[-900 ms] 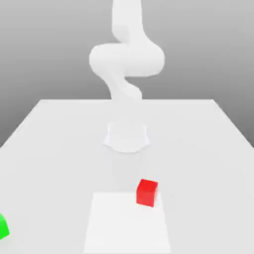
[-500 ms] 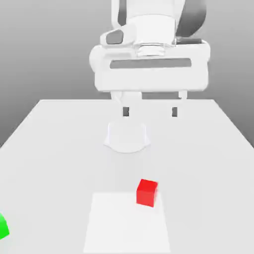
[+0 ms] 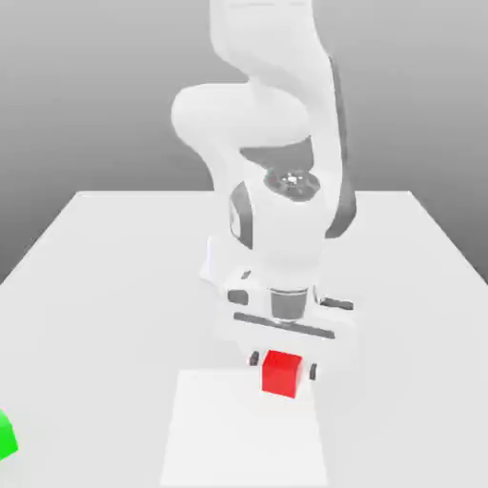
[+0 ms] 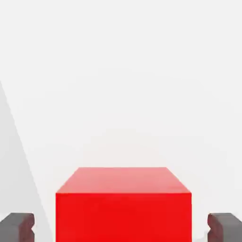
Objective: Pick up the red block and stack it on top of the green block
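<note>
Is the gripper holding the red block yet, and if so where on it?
Nothing is held. The gripper is open, a finger on each side of the red block with gaps showing; the block sits on the table.

Bright even light, soft blur throughout, faint shadows on white table (image 3: 105, 286), no glare

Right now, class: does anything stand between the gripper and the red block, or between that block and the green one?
Nothing visible does. The gripper straddles the red block, fingers open either side. Bare table lies between it and the green block.
</note>
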Motion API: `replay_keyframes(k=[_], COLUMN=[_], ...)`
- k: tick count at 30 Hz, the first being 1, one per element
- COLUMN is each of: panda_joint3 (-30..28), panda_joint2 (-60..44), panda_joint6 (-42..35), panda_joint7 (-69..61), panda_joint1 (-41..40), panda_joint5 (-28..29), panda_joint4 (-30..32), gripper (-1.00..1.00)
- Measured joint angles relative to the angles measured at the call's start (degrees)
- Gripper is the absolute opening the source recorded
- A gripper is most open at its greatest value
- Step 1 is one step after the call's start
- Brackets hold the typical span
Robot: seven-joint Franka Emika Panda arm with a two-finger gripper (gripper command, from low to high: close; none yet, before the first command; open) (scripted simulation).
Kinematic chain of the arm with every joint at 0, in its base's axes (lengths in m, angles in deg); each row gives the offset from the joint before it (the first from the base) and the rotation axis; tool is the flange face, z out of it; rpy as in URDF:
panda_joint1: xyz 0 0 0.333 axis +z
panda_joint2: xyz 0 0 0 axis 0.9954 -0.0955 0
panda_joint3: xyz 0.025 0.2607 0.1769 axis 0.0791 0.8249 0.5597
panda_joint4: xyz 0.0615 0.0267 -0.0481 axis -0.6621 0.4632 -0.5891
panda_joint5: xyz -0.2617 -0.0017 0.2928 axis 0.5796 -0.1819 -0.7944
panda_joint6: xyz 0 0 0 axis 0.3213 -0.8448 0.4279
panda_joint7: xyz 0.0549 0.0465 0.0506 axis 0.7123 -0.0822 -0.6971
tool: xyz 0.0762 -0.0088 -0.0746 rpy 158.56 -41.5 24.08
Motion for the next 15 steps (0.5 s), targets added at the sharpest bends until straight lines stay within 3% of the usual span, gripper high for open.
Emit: replay_keyframes(k=[4, 12, 15], panda_joint3=[-0.41, 1.97, -0.72], panda_joint2=[-0.52, 14.02, 12.84], panda_joint6=[0.46, -12.07, -15.44], panda_joint7=[0.63, -6.83, -6.18], panda_joint1=[0.21, 0.52, -2.91], panda_joint5=[0.84, -9.75, -11.26], panda_joint4=[-0.07, 1.86, -2.73], gripper=[-1.00, -1.00, -1.00])
